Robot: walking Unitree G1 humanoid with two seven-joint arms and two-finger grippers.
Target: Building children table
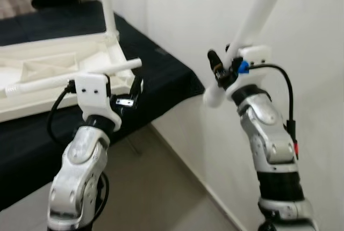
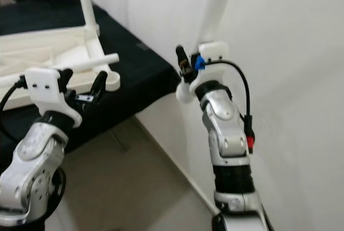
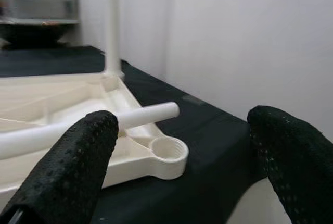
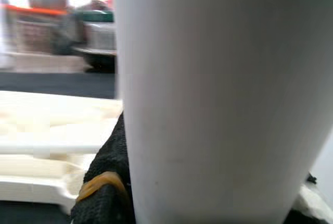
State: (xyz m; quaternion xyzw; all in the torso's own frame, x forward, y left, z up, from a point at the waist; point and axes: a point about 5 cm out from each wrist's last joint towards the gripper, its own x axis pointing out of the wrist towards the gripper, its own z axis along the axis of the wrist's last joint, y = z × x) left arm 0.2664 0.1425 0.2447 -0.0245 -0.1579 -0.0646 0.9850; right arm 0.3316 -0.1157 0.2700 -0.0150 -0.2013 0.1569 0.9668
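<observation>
Upper right: right gripper (image 1: 224, 72), fingers clamped on long white plastic table leg (image 1: 257, 16). Left centre: left gripper (image 1: 129, 92), fingers apart, near upturned cream plastic tabletop (image 1: 48, 75) on black-covered table (image 1: 161, 80).

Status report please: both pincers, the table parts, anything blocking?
Left pincer open, beside the empty corner socket. Right pincer shut on a white leg. Tabletop upside down, one leg fitted. Loose leg lies across tabletop near socket.
</observation>
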